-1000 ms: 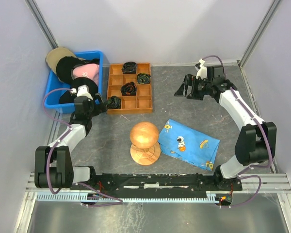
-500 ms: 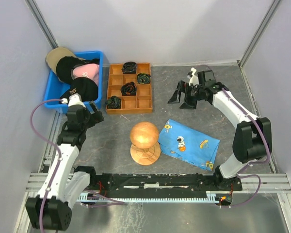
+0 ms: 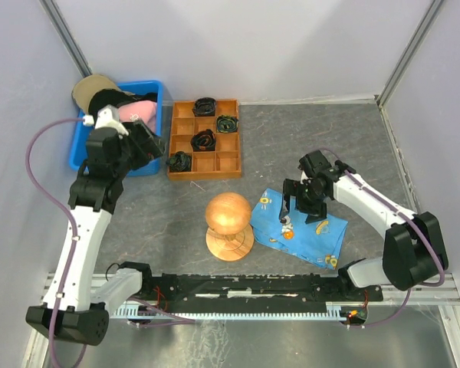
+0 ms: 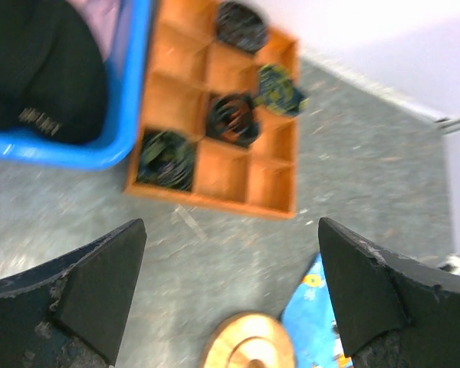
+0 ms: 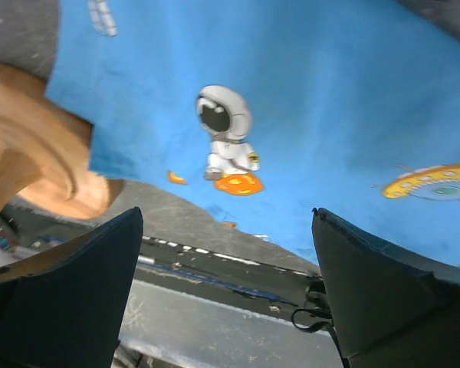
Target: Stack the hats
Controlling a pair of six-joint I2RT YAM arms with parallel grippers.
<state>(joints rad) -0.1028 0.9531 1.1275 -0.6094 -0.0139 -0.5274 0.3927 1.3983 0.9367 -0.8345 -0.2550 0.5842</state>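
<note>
In the top view, the left fingers (image 3: 147,141) are apart and empty by the near right corner of the blue bin (image 3: 158,90), with the hats (image 3: 100,100) piled to their left. The right fingers (image 3: 290,205) are spread and empty above the blue cloth (image 3: 326,238). In the left wrist view, a black hat (image 4: 38,69) lies in the bin ahead and left of the parted fingers, and the orange tray (image 4: 215,198) is straight ahead. In the right wrist view, the open fingers flank the cloth's astronaut print, with the wooden stand (image 5: 31,165) to their left.

Blue plastic bin (image 3: 162,107) at far left, orange wooden grid tray (image 3: 228,162) just beside it, four small black coiled bundles (image 3: 203,140) in separate compartments, ball-topped wooden stand (image 3: 228,216) on disc base mid-table, blue astronaut-print cloth (image 3: 316,234) just right of it, mottled grey tabletop (image 3: 291,138).
</note>
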